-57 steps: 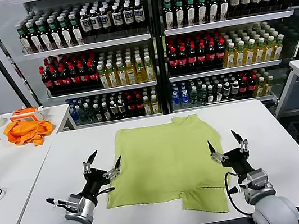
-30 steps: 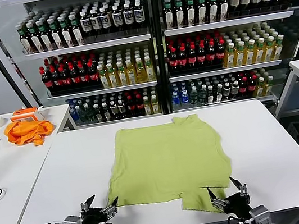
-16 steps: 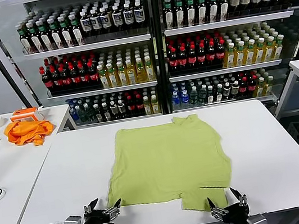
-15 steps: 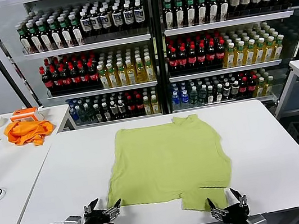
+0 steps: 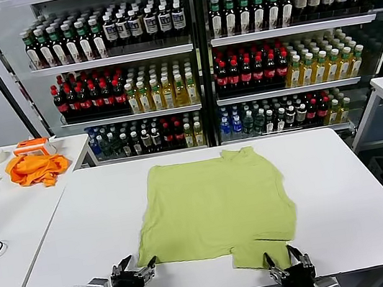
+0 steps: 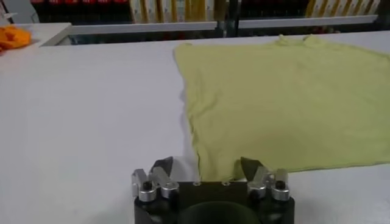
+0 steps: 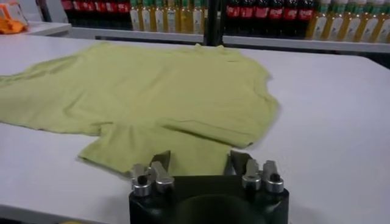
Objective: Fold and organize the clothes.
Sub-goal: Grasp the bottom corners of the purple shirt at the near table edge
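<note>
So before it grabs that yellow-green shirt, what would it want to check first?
1. T-shirt lies flat on the white table: ok.
2. Left gripper open, at the shirt's near left corner: ok.
3. Right gripper open, at the near folded sleeve: ok.
4. Neither gripper holds cloth yet: ok.
5. Orange cloth away on the side table: ok.
6. Printed graphic facing down: cannot tell.

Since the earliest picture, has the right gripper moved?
Yes. The right gripper, open, has drawn back toward the robot: it now sits at the near edge of the white table, by the T-shirt's near sleeve, no longer beside the shirt's middle.
</note>
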`<state>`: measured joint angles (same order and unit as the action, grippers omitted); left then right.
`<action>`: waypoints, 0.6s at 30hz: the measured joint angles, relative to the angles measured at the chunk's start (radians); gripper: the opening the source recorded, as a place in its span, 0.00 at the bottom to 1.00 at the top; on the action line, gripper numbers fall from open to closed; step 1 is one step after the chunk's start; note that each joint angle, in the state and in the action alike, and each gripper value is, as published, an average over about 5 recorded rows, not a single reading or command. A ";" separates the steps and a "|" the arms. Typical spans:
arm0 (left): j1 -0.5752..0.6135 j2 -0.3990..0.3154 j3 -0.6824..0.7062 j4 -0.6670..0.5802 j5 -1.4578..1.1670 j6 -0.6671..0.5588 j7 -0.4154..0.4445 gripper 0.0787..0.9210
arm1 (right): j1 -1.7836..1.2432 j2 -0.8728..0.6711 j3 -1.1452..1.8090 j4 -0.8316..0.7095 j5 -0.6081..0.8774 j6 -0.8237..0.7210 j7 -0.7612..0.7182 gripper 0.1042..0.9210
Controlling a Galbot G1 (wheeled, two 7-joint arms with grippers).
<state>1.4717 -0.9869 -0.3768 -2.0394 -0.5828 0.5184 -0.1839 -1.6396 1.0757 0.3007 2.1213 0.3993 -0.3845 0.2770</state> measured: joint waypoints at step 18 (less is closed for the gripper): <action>-0.008 -0.004 0.034 0.011 0.011 -0.041 0.027 0.02 | -0.008 -0.024 0.025 0.022 0.026 0.019 -0.052 0.01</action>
<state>1.4632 -0.9906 -0.3425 -2.0284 -0.5721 0.4772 -0.1565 -1.6479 1.0515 0.3261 2.1429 0.4255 -0.3652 0.2251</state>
